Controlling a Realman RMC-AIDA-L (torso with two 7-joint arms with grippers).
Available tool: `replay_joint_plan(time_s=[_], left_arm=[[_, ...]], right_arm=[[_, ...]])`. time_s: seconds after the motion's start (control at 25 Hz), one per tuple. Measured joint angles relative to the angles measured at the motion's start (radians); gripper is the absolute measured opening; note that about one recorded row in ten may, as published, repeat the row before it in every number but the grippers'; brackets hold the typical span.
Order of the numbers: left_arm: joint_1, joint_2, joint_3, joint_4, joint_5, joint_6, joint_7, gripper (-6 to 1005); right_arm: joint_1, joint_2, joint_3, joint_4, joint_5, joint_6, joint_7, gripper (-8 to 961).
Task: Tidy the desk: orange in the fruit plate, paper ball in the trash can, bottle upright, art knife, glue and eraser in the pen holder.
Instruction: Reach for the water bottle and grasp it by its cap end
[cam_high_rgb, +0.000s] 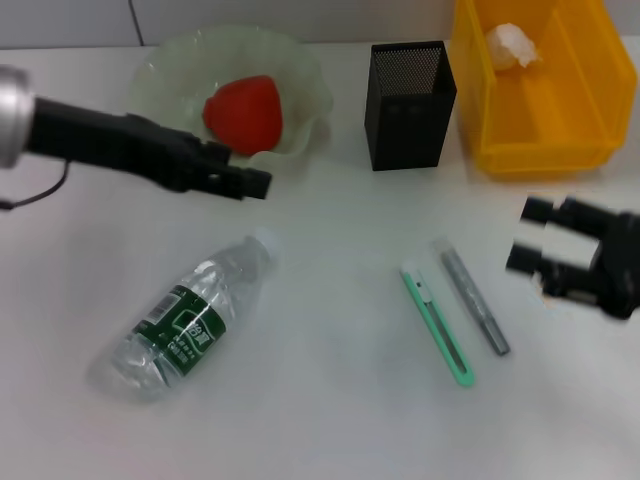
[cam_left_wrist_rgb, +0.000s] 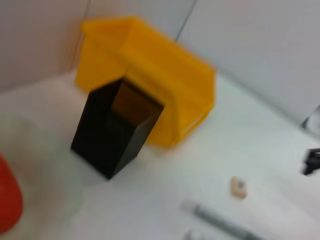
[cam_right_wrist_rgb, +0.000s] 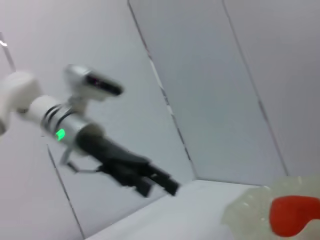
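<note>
The light, slippery bottle (cam_high_rgb: 190, 325) lies flat on the tabletop (cam_high_rgb: 330, 420); the left end effector (cam_high_rgb: 245, 180), fingers apart, should grasp mid-body.

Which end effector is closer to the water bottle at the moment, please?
Left. The left end effector hovers just beyond the lying water bottle, near the fruit plate; the right end effector is far across the desk.

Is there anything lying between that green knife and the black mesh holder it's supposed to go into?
Nothing visible: bare table lies between the knife and the holder. The grey glue stick lies beside the knife, off to the right, not in that path.
</note>
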Motion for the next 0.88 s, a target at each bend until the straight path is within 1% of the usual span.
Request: replay_joint_plan(time_s=[0.04,0.08,0.12,0.16,0.2,0.32,0.36,0.4,0.44,0.48,0.52,0.56,0.72,0.76,0.88], left_arm=[[-0.016,0.000,0.039,0.017,0.034,-0.016,-0.060,771],[-0.035,0.000,0.092,0.029,0.080,-0.036,-0.115,768],[-0.054,-0.001,0.143,0.038,0.124,-0.058,-0.170,764],[-0.083,-0.005,0.223,0.039,0.205,-0.092,-0.240,760],[-0.083,-0.005,0.223,0.039,0.205,-0.092,-0.240,756],[-0.112,-0.010,0.340,0.010,0.270,-0.157,-0.311,745],[-0.121,-0.011,0.410,-0.026,0.292,-0.207,-0.336,741],[-0.121,-0.011,0.410,-0.026,0.292,-0.207,-0.336,737],[-0.131,-0.011,0.433,-0.069,0.312,-0.240,-0.341,733],[-0.131,-0.011,0.433,-0.069,0.312,-0.240,-0.341,729],[-0.139,-0.011,0.438,-0.100,0.322,-0.257,-0.342,725],[-0.150,-0.011,0.445,-0.158,0.332,-0.287,-0.344,721],[-0.153,-0.011,0.455,-0.194,0.337,-0.320,-0.345,706],[-0.153,-0.011,0.470,-0.222,0.344,-0.363,-0.346,702],[-0.153,-0.011,0.478,-0.251,0.348,-0.412,-0.347,691]], right_arm=[[0.012,-0.009,0.009,0.116,-0.012,-0.006,-0.098,749],[0.013,-0.010,0.009,0.148,-0.014,0.003,-0.130,750],[0.013,-0.010,0.009,0.148,-0.014,0.003,-0.130,750],[0.014,-0.006,0.006,0.179,-0.018,0.025,-0.167,750],[0.014,-0.002,0.004,0.185,-0.023,0.037,-0.176,750],[0.014,0.004,0.001,0.187,-0.038,0.060,-0.182,750],[0.017,0.008,0.000,0.189,-0.051,0.072,-0.182,749],[0.017,0.008,0.000,0.189,-0.051,0.072,-0.182,749],[0.023,0.010,-0.002,0.190,-0.062,0.075,-0.183,749],[0.023,0.010,-0.002,0.190,-0.062,0.075,-0.183,749],[0.027,0.011,-0.003,0.190,-0.068,0.075,-0.183,749],[0.034,0.015,-0.004,0.192,-0.083,0.075,-0.183,749],[0.040,0.021,-0.004,0.194,-0.092,0.075,-0.189,748],[0.041,0.021,-0.004,0.196,-0.092,0.075,-0.193,749],[0.046,0.023,-0.003,0.205,-0.093,0.074,-0.202,750]])
